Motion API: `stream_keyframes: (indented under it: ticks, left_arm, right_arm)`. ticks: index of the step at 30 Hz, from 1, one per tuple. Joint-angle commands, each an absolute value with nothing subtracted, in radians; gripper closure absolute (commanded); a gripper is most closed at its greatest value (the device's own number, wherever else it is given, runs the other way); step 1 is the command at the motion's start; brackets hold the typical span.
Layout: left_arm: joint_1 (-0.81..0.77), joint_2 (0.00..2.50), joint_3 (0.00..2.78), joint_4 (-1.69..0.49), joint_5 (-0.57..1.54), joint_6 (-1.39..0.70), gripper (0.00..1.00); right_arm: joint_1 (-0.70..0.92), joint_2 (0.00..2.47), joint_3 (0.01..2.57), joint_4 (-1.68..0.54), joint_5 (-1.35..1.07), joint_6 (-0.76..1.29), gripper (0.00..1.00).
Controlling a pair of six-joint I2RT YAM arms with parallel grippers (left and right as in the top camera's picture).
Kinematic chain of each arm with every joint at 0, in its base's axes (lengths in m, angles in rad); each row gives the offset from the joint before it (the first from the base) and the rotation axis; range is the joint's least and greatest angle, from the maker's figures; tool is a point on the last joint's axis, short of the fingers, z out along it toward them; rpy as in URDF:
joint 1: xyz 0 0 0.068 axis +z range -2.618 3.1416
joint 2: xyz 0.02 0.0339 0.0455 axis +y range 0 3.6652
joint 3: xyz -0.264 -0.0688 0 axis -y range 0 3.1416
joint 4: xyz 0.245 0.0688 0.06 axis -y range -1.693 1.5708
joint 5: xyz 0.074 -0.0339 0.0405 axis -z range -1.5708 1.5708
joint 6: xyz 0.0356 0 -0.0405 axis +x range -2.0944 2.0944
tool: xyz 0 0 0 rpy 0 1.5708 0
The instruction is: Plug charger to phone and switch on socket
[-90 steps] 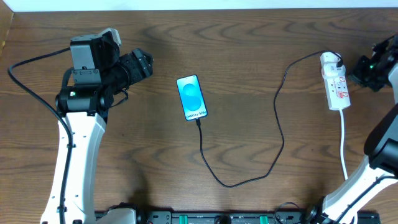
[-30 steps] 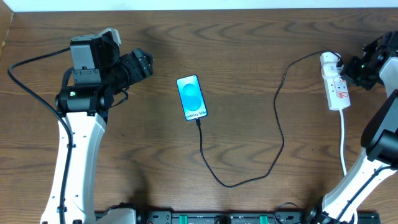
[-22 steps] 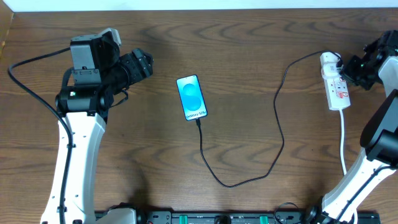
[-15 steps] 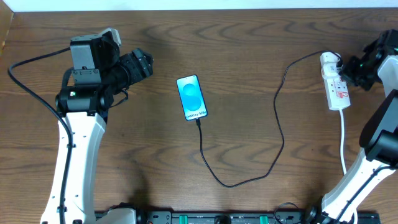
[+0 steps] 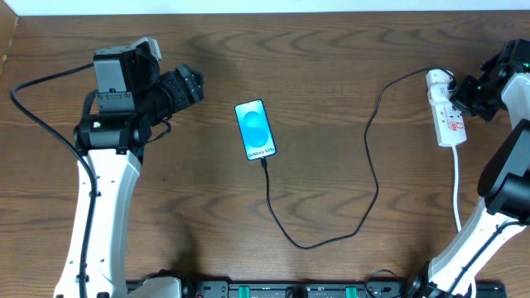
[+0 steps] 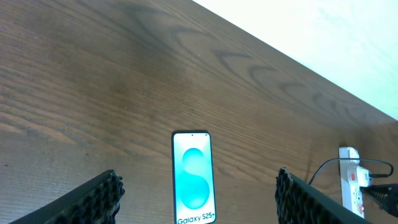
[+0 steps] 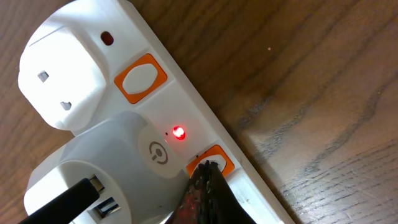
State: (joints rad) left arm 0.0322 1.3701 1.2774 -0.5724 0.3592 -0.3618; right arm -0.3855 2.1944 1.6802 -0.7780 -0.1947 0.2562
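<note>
Brown wood worktop (image 5: 331, 50) carries everything, and we judge the job nearly done. Our left fingers (image 6: 99, 198) are spread wide with nothing between them. They hang well apart from the phone (image 5: 255, 130), which lies at their 4 o'clock in the overhead view, screen up and lit cyan. The charger (image 5: 306, 246) leaves the phone's 6 o'clock edge, loops down and round, then climbs to the socket (image 5: 448, 118) out at the phone's 3 o'clock. From above the tip looks seated in the phone, though it is too small for us to be sure. At the socket end the cable runs into a white adapter (image 7: 118, 165) plugged into the strip. So we read the plugging-in as complete at both ends.

The switching is the step in hand. Our right fingers (image 7: 202, 193) are clenched together on nothing and reach in from 6 o'clock in the wrist view. Their tip touches the orange switch (image 7: 216, 160) beside the adapter. A red lamp (image 7: 179, 132) glows at the switch's 10 o'clock, so we take that outlet to be live. What seems left is to lift the right fingers off and confirm that the phone is charging, which these views do not show.
</note>
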Motion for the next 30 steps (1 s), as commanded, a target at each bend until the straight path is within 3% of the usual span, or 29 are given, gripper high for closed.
stream_keyframes:
  ticks: [1, 11, 19, 23, 26, 30]
  left_arm:
    - [0.037, 1.369, 1.274, -0.572, 0.346, -0.352, 0.20]
    - [0.037, 1.369, 1.274, -0.572, 0.346, -0.352, 0.20]
    - [0.037, 1.369, 1.274, -0.572, 0.346, -0.352, 0.20]
    - [0.037, 1.369, 1.274, -0.572, 0.346, -0.352, 0.20]
    - [0.037, 1.369, 1.274, -0.572, 0.346, -0.352, 0.20]
    - [0.037, 1.369, 1.274, -0.572, 0.346, -0.352, 0.20]
  right_arm:
    - [-0.381, 2.192, 1.685, -0.773, -0.398, 0.265, 0.99]
    - [-0.576, 1.837, 1.724, -0.907, -0.456, 0.233, 0.95]
    - [-0.461, 1.512, 1.724, -1.091, -0.515, -0.013, 0.81]
    - [-0.349, 1.380, 1.723, -1.190, -0.422, -0.052, 0.53]
    - [-0.288, 1.303, 1.723, -1.297, -0.344, -0.051, 0.01]
    - [-0.267, 1.228, 1.723, -1.441, -0.339, -0.051, 0.01]
